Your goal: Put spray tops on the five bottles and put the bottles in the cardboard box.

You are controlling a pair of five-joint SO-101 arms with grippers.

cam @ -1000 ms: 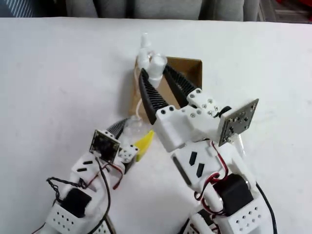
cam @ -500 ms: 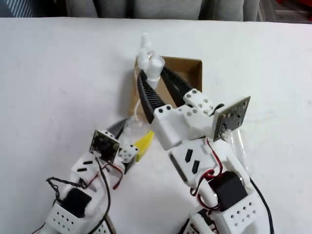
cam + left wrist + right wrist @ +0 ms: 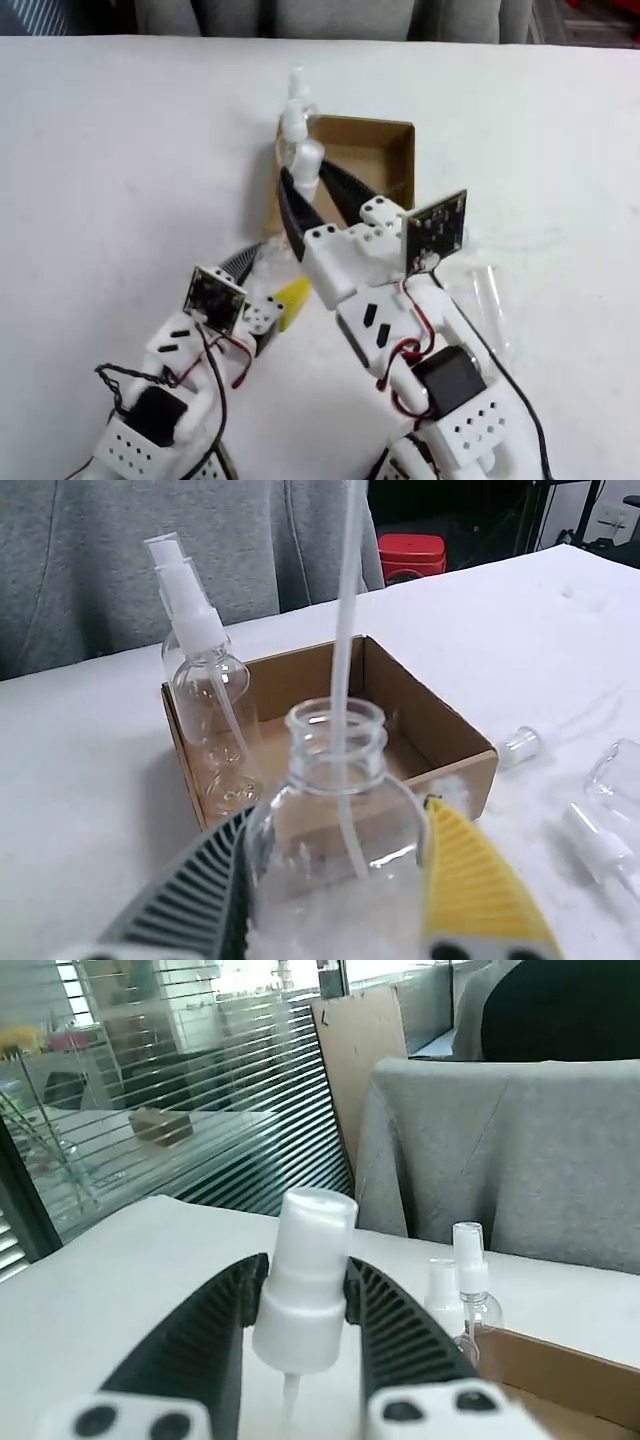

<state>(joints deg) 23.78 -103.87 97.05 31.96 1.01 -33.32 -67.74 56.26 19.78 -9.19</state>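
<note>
My left gripper (image 3: 270,275) is shut on a clear bottle (image 3: 335,810) that stands upright with its neck uncovered, held between a grey and a yellow finger (image 3: 470,890). Above it, my right gripper (image 3: 305,172) is shut on a white spray top (image 3: 305,1280). The spray top's thin dip tube (image 3: 345,660) hangs down through the bottle's neck. Just beyond them sits the cardboard box (image 3: 400,130), seen with its open side up in the left wrist view (image 3: 440,720). A bottle fitted with a spray top (image 3: 205,690) stands at the box's left corner, and a second one (image 3: 296,90) is beside it.
A clear bottle (image 3: 485,290) lies on the white table right of the right arm. In the left wrist view, a lying bottle (image 3: 615,775) and two loose spray tops (image 3: 600,845) are beside the box. A grey chair stands past the far table edge.
My right arm has drawn back toward the near side and lowered the spray top, so it now sits closer over the bottle held by the left gripper. The left arm has stayed still.
</note>
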